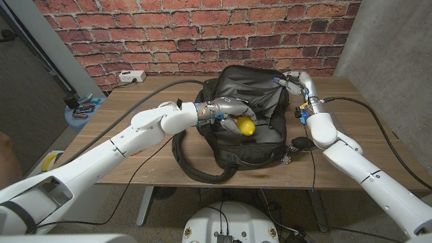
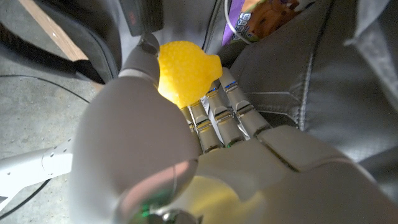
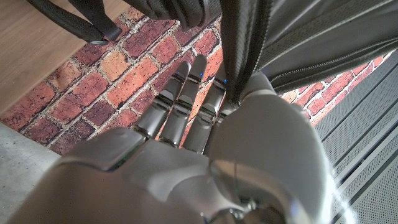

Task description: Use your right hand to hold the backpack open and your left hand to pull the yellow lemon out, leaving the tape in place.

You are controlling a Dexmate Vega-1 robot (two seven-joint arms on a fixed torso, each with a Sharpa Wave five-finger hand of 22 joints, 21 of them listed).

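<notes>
A black fabric backpack (image 1: pixel 253 115) lies open at the tabletop's middle, straps trailing near-left. A bright yellow lemon (image 1: pixel 245 126) sits at its opening, gripped from the left.

Backpack (image 1: pixel 246 111) mouth gapes toward the robot, its rim held up by right hand (image 1: pixel 291 82); left hand (image 1: pixel 228 111) with lemon (image 1: pixel 246 126) fills the opening; strap loop (image 1: pixel 196 165) litters the near table (image 1: pixel 135 108); left side bare.

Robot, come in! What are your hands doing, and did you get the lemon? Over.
Left hand grips the lemon, just above the backpack opening. Right hand pinches the bag's far edge, holding it open. Nothing in the way.
</notes>
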